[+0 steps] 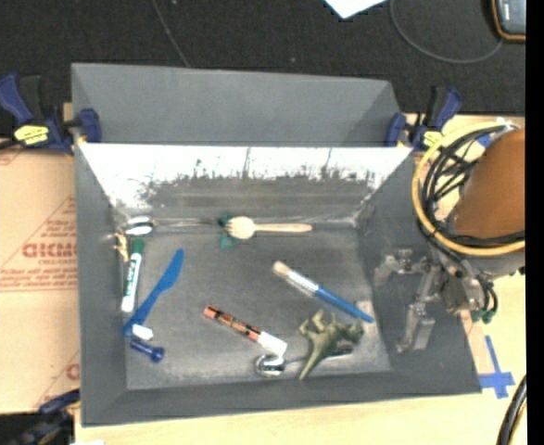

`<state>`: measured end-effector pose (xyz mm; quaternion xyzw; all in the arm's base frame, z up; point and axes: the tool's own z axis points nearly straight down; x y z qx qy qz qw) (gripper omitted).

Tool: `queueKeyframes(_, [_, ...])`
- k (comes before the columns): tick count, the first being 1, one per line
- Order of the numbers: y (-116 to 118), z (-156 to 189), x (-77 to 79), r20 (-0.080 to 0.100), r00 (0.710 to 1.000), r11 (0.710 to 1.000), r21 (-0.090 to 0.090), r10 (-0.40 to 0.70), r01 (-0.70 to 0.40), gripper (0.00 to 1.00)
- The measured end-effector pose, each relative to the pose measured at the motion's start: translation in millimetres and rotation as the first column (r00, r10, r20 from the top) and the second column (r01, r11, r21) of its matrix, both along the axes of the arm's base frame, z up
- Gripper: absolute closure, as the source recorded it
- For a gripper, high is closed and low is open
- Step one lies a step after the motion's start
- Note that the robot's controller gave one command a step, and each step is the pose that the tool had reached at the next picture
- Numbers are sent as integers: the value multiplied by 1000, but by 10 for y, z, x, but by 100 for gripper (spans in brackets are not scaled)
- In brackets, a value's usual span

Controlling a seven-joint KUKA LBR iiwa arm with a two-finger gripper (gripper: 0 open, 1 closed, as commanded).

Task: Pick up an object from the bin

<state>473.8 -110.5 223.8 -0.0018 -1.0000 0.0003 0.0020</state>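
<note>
Glare, perhaps from overhead, whitens the bin [253, 160].

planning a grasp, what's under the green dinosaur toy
The green dinosaur seems to lie straight on the bin floor. The blue-handled brush ends close by its back. Whether the brush tip runs underneath is hidden by the toy's body.

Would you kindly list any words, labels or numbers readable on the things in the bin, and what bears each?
No text can be read.
White tube at the left wall of the bin: green print, too blurred.
Orange-and-black stick, front middle: marks too small to read.
</note>
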Motion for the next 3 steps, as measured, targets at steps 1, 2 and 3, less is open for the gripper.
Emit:
queueKeyframes(1, [3, 33, 17, 7, 1000, 1000, -2, 5, -5, 0])
queueKeyframes(2, [188, -1147, 82, 9, 930, 930, -4, 367, -367, 0])
queueKeyframes(3, [249, -647, 4, 11, 922, 922, -8, 387, -387, 0])
